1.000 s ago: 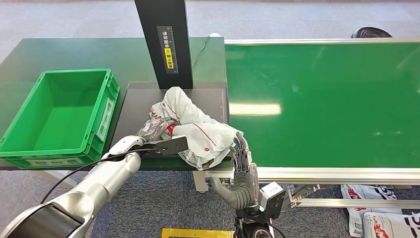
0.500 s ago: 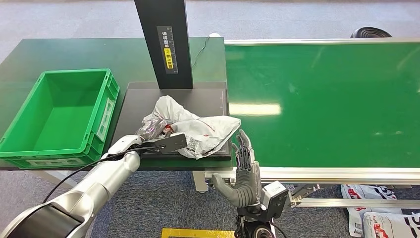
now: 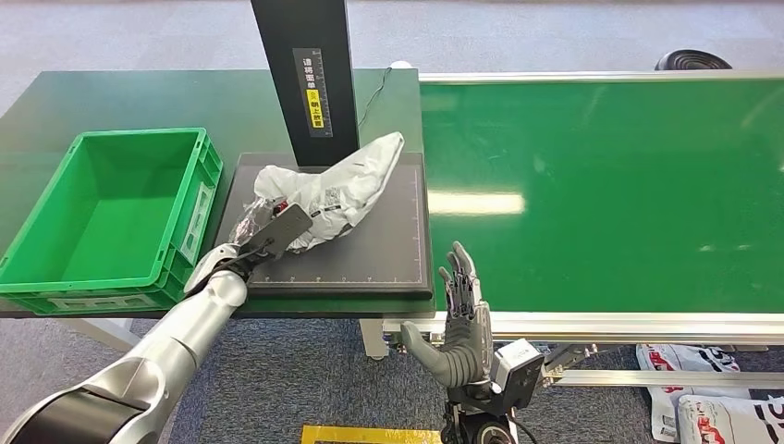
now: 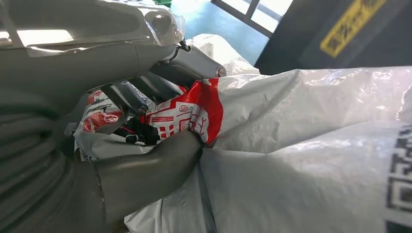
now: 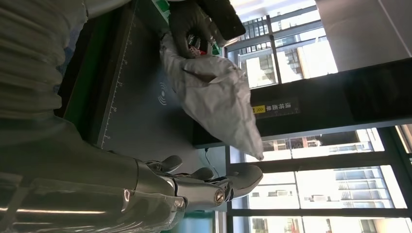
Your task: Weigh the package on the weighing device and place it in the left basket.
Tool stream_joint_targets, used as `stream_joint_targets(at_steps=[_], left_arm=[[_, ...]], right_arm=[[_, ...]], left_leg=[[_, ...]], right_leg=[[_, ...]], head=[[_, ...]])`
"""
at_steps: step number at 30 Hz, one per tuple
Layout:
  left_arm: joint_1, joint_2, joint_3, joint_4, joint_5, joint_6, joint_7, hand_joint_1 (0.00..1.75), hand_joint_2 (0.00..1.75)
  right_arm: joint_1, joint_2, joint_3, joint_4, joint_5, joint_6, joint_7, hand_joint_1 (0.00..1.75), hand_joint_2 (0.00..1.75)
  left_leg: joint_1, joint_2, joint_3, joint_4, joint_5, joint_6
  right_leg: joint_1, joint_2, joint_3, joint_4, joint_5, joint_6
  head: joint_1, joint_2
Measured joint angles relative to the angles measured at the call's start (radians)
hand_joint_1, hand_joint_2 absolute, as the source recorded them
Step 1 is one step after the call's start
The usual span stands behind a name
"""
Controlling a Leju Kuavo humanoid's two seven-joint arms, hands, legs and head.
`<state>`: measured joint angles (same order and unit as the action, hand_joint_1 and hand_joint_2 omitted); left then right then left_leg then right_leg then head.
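Fingers [image 4: 131,99] of the left hand [image 3: 242,248] gripped the white package's [image 3: 328,190] crumpled end, mostly hiding them. The package was held above the dark scale [image 3: 361,250] beside the green basket [image 3: 55,268]. The right hand [image 3: 462,324] was spread, holding nothing, below the surface [image 3: 111,102] edge. Grey carpet surrounded.
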<state>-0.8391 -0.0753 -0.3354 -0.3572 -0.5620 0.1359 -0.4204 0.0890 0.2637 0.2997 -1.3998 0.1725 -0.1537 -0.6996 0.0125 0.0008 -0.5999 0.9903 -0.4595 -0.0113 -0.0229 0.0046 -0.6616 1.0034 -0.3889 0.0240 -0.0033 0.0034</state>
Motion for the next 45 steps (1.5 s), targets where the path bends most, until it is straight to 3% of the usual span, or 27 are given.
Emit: stream_joint_targets(at_steps=[6, 16, 31, 45], left_arm=[[-0.005, -0.004, 0.072, -0.050, 0.040, -0.034, -0.036, 1.75, 1.75], [-0.023, 0.004, 0.079, -0.097, 0.040, -0.064, -0.070, 1.75, 1.75], [-0.091, 0.056, 0.092, -0.245, 0.145, 0.000, -0.054, 1.75, 1.75], [-0.112, 0.168, 0.043, -0.270, 0.097, -0.010, -0.002, 1.75, 1.75]], right_arm=[[0.000, 0.000, 0.006, 0.000, -0.013, -0.021, 0.000, 0.00, 1.75], [0.011, -0.006, 0.025, 0.000, -0.038, -0.053, 0.000, 0.00, 1.75], [0.015, -0.010, 0.024, 0.000, -0.026, -0.053, 0.000, 0.00, 1.75], [0.038, -0.013, 0.023, 0.000, -0.036, -0.055, 0.000, 0.00, 1.75]], left_leg=[[0.000, 0.000, -0.001, 0.000, 0.000, 0.000], [0.000, 0.000, -0.001, 0.000, 0.000, 0.000], [0.000, 0.000, -0.001, 0.000, 0.000, 0.000], [0.000, 0.000, -0.001, 0.000, 0.000, 0.000]], right_leg=[[0.000, 0.000, -0.001, 0.000, 0.000, 0.000], [0.000, 0.000, -0.001, 0.000, 0.000, 0.000], [0.000, 0.000, -0.001, 0.000, 0.000, 0.000], [0.000, 0.000, -0.001, 0.000, 0.000, 0.000]], head=[[0.000, 0.000], [0.000, 0.000], [0.000, 0.000], [0.000, 0.000]])
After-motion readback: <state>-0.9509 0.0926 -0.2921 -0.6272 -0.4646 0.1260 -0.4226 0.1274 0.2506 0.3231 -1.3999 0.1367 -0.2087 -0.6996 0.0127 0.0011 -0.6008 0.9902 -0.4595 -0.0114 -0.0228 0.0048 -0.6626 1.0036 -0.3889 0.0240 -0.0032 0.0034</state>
